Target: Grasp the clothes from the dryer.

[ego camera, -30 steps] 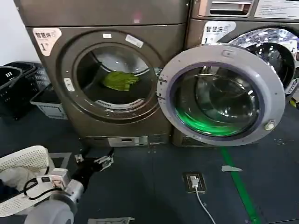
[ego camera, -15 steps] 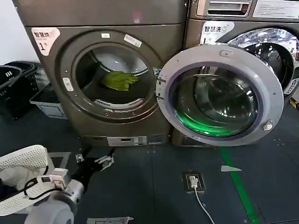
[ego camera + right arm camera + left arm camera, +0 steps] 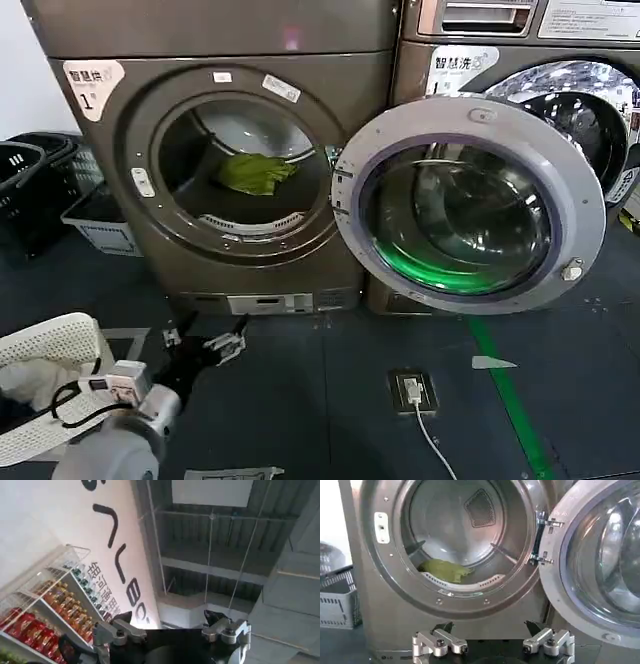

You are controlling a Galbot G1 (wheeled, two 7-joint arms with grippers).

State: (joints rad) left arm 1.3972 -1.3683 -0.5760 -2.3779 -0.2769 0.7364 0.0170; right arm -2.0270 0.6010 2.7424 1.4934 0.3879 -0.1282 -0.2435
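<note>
Head view: clothes [image 3: 256,172] lie in dryer [image 3: 120,240] drum — left gripper [image 3: 205,338] spread wide, empty, low outside; grasp not begun.

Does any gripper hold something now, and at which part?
Nothing is held. The open left gripper is outside the dryer; the clothes lie in the drum.

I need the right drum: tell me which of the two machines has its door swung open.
The bronze-grey dryer on the left, stickered "1": its door hangs open, the yellow-green garment inside. The right machine's glass door is shut.
</note>
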